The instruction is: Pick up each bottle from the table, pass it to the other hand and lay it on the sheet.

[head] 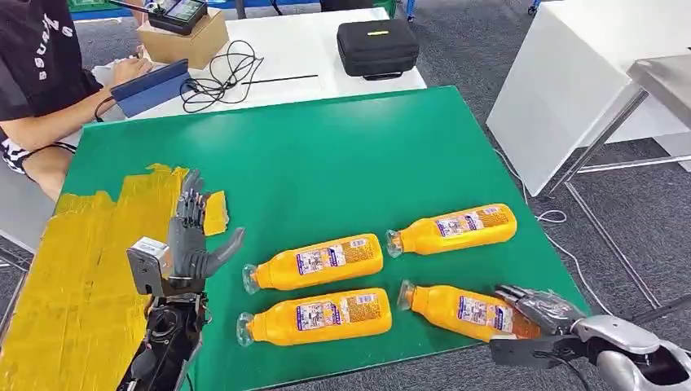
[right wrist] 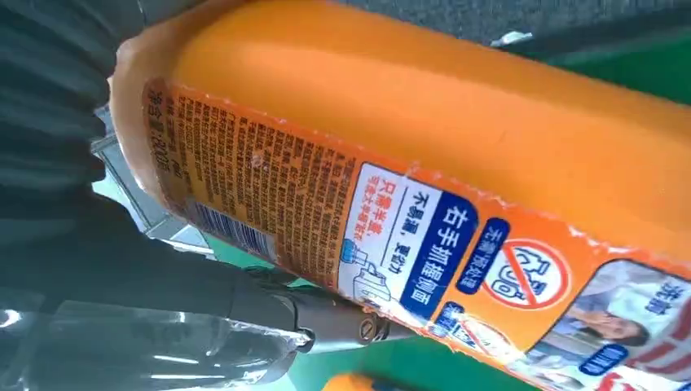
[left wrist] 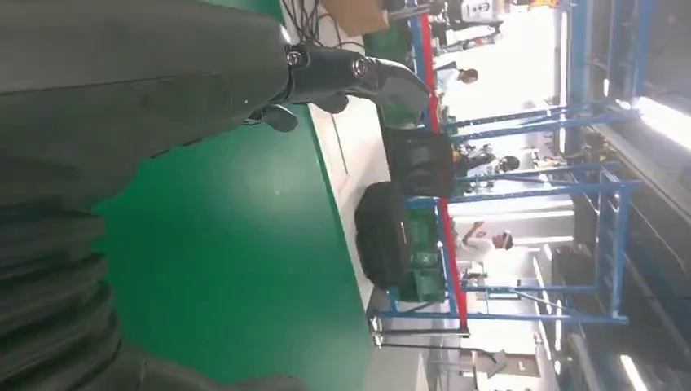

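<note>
Four orange bottles lie on their sides on the green table (head: 342,155). Two lie in the middle (head: 318,263) (head: 318,316), and one is farther right (head: 455,227). My right hand (head: 542,314) grips the fourth bottle (head: 456,309) at its base end, near the table's front right edge; it rests on the table. The right wrist view shows this bottle (right wrist: 424,163) close up against my right hand (right wrist: 122,261). My left hand (head: 191,244) is raised with fingers spread and empty, beside the yellow sheet (head: 73,277). The left wrist view shows that left hand (left wrist: 122,90) over green table (left wrist: 236,244).
A person sits at the far left with a blue tablet (head: 151,85). Behind the green table a white table holds a cardboard box (head: 181,37), black cables (head: 220,77) and a black case (head: 377,46). Another white table (head: 562,81) stands to the right.
</note>
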Available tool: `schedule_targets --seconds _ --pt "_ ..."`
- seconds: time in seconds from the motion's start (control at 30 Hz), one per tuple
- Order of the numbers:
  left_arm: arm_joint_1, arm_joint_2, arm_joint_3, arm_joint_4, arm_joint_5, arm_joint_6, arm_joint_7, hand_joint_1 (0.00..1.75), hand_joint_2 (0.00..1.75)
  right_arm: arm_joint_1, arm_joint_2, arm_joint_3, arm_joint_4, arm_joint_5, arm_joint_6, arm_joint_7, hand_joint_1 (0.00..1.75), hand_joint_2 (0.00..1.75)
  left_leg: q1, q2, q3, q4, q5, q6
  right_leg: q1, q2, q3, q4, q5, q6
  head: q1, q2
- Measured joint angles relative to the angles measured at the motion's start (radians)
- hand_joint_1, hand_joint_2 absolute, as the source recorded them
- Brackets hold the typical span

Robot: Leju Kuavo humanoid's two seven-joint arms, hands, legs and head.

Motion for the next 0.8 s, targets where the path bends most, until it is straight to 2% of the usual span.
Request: schedule_targets --seconds 0.53,0.57,0.6,0.67,0.8 --pt "-0.002 0.000 0.005 0.014 0.000 0.000 0.000 0.00 1.75 0.028 -0.014 0.000 -0.033 -0.003 0.002 0.014 0.00 1.75 0.000 0.000 0.000 0.000 0.000 0.000 0.000 0.000 0.000 0.000 0.000 0.000 0.000 0.000" --pt "-0.003 0.000 0.005 0.015 0.000 0.000 0.000 0.00 1.75 0.027 -0.014 0.002 -0.033 -0.002 0.002 0.018 0.44 1.75 0.000 0.000 0.000 0.000 0.000 0.000 0.000 0.000 0.000 0.000 0.000 0.000 0.000 0.000" --pt "-0.004 0.000 0.005 0.017 0.000 0.000 -0.002 0.00 1.75 0.027 -0.013 0.003 -0.032 0.005 -0.002 0.025 1.66 1.75 0.000 0.000 0.000 0.000 0.000 0.000 0.000 0.000 0.000 0.000 0.000 0.000 0.000 0.000" --pt "-0.007 0.000 0.005 0.024 0.000 0.000 -0.004 0.00 1.75 0.021 -0.008 0.010 -0.021 0.023 -0.016 0.029 1.75 1.75 0.000 0.000 0.000 0.000 0.000 0.000 0.000 0.000 0.000 0.000 0.000 0.000 0.000 0.000" --pt "-0.015 -0.003 0.005 0.036 -0.002 0.002 -0.007 0.00 1.75 0.006 0.008 0.020 0.010 0.045 -0.058 0.029 1.75 1.75 0.000 0.002 0.001 0.000 0.000 0.000 0.000 0.001 0.000 0.000 0.000 0.000 0.000 0.000"
